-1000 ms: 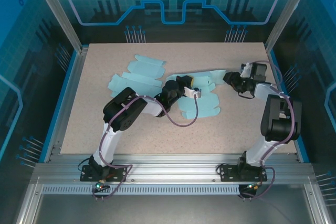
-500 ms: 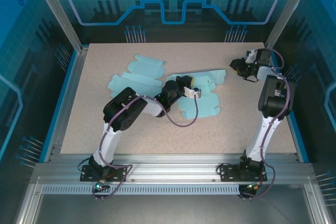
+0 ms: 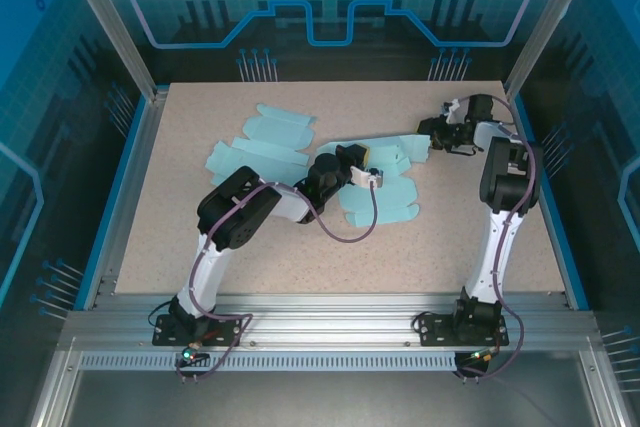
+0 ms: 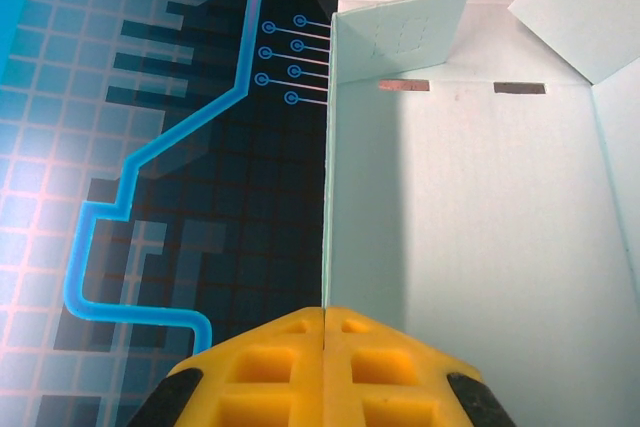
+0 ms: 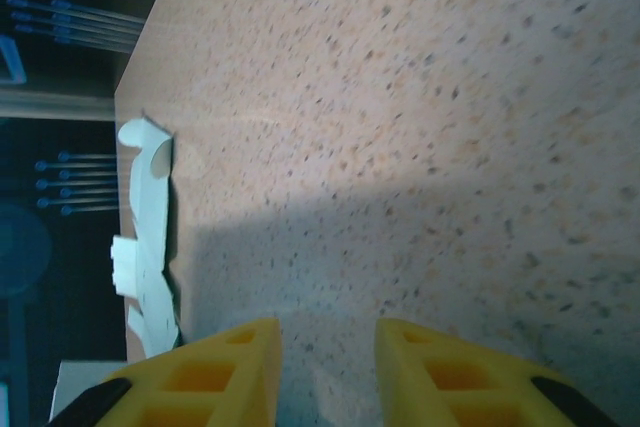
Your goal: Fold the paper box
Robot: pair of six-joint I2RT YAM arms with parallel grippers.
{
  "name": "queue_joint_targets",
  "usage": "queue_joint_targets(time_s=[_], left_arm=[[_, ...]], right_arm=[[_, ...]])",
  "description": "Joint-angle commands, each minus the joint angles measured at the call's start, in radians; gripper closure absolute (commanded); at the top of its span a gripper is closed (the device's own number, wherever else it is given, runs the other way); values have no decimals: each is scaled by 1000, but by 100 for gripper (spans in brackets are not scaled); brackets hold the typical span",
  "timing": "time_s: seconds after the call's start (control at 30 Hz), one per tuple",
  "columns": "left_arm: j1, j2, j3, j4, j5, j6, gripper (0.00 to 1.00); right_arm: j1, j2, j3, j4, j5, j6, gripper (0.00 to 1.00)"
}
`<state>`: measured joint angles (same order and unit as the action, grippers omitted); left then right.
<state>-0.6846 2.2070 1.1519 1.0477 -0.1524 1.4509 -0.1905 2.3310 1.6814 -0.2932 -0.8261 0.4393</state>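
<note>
so the paper box [image 3: 385, 187] is sitting mid tabletop [image 3: 300, 247], mostly flat with its flaps spread out, and a spare blank [image 3: 262, 144] lies just beside it on the left with nothing touching it. the left tool [image 3: 372, 177] is clamped fully down on one side panel. in the wrist view the thin sheet runs straight into the seam between its closed fingers [image 4: 270, 367], with the panel stood up on edge. my guess is it's pinning that wall upright so the other arm can work an end flap. the right tool [image 3: 432, 133] sits low by the box's far right tip, jaws partly apart with bare tabletop between them, gripping nothing. can't tell if it's brushing the paper.
</note>
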Motion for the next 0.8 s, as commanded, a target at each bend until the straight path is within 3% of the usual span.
queue_joint_targets(time_s=[0.0,0.27,0.77], left_arm=[[4,38,-3,11,20,29,100],[4,40,0,12,15,32,100],[4,43,5,9,9,35,100]], right_arm=[[10,1,6,-119,-97,-124,68],[18,-107,-121,-75,-109,-139,69],[77,-314,-374,38,-5,-102,68]])
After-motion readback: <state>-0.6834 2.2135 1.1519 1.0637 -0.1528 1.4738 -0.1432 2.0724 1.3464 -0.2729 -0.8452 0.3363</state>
